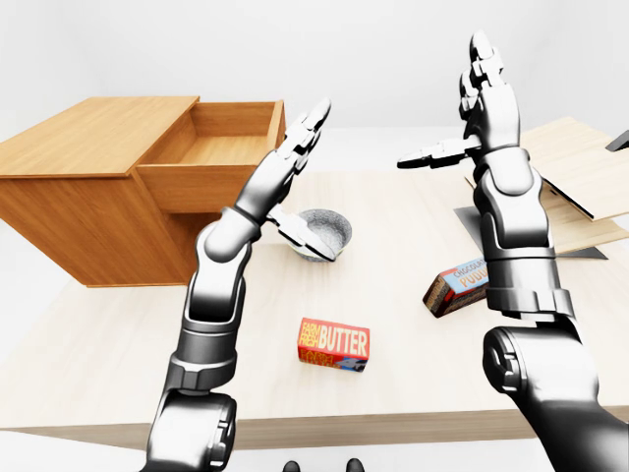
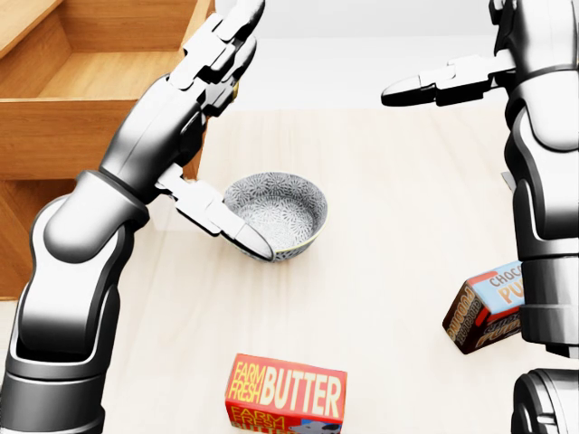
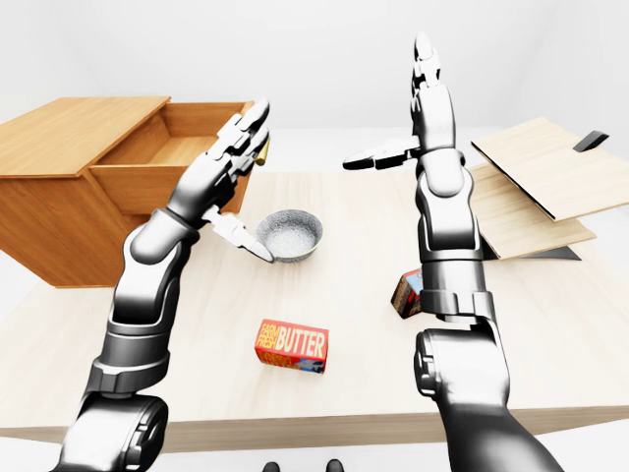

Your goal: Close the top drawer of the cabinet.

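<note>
Warm wood, shiny metal, two bright boxes

The cabinet [image 1: 88,187] and drawer [image 1: 211,147] are orange-brown wood on a pale table [image 1: 393,226]; the bowl [image 2: 276,212] is grey with a fine speckled pattern; the butter box [image 2: 285,393] is red (white and yellow lettering); the pudding box [image 1: 454,285] is brown, blue and orange.

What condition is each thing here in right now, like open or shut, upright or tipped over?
Top drawer: pulled open, looks empty.
Cabinet: upright on the table.
Bowl: upright, empty.
Butter box: lying flat.
Chocolate pudding box: lying tilted.
Left hand: open, raised.
Right hand: open, raised, holding nothing.
</note>
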You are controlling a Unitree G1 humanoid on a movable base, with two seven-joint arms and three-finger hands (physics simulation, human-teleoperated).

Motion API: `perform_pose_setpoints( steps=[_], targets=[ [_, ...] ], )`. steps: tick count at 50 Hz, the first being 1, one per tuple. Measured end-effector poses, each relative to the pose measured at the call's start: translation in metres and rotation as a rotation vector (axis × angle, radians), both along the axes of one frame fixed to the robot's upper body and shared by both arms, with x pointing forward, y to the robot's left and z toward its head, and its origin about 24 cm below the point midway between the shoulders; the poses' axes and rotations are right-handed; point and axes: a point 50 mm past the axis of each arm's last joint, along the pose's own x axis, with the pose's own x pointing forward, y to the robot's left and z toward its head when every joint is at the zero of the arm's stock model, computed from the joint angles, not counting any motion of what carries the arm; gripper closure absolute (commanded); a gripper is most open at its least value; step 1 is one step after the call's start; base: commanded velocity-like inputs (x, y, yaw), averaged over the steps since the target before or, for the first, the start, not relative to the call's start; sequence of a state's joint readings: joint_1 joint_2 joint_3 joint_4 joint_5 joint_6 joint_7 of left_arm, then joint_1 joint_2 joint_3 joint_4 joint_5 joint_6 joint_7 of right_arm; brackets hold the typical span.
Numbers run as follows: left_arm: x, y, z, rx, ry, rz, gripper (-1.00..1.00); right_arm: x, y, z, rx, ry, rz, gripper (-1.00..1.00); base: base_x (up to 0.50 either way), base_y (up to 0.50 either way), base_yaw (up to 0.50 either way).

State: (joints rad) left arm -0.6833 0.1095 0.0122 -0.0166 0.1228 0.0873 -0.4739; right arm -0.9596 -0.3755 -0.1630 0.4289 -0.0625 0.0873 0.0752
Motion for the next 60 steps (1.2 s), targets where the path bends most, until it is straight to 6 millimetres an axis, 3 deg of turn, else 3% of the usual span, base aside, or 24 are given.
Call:
perform_pose_setpoints(
  steps=[18,39,60],
  targets=[
    [0.007,-0.001,-0.027,0.004,0.105,0.017,-1.0,0.002,-0.001,-0.005,0.003,0.019,-0.007,-1.0,0.0,0.0,0.0],
    [0.031,0.001,-0.055,-0.016,0.265,0.09,-1.0,0.002,-0.004,-0.009,0.008,0.03,-0.019,-1.0,0.0,0.0,0.0],
    [0.049,0.026,-0.061,-0.086,0.32,0.252,-1.0,0.002,-0.006,-0.014,0.015,0.043,-0.022,-1.0,0.0,0.0,0.0]
  ],
)
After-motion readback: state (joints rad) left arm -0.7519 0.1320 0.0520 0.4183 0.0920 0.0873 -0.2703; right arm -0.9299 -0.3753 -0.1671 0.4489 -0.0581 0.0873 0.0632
